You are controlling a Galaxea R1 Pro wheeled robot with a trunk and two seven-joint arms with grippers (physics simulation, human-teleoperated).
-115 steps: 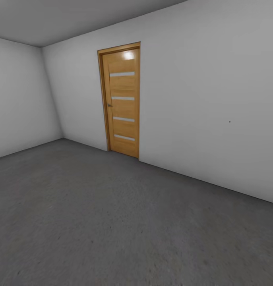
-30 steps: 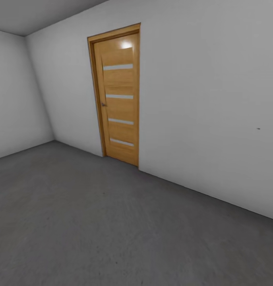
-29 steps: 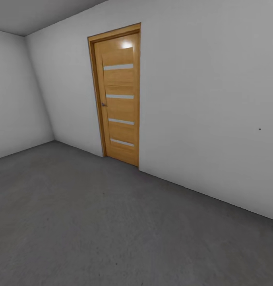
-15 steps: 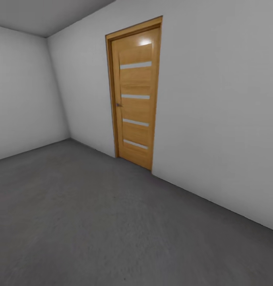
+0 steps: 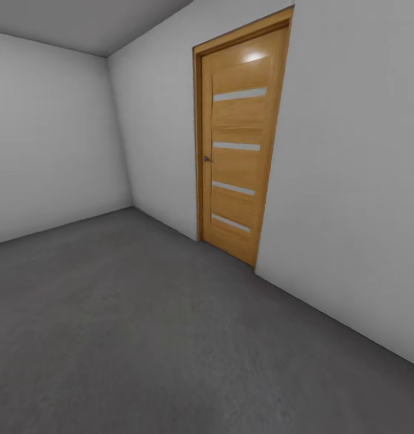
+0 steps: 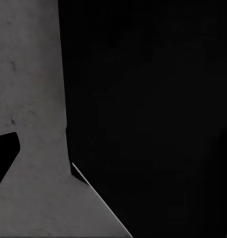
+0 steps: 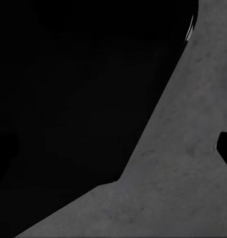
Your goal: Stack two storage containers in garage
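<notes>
I am in the garage, with its grey concrete floor (image 5: 140,337) and plain white walls (image 5: 351,181). The two storage containers are out of view. In the left wrist view, one dark fingertip (image 6: 4,154) of my left gripper (image 6: 113,158) stands at the picture's edge over the floor (image 6: 34,74), with nothing against it. In the right wrist view, a fingertip (image 7: 225,148) of my right gripper (image 7: 113,148) likewise stands at the edge over bare concrete (image 7: 183,188). A large black shape, apparently my own body, hides the other finger of each gripper.
An orange-wood door (image 5: 240,150) with four pale horizontal slits is shut in the right-hand wall. A second white wall (image 5: 50,138) closes the room at the left, meeting the door wall in a far corner. Open concrete stretches ahead and to the left.
The whole head view has shifted. The door now sits further right in the picture and looks larger, so the camera has turned left and come closer. Nothing in the room itself moved.
</notes>
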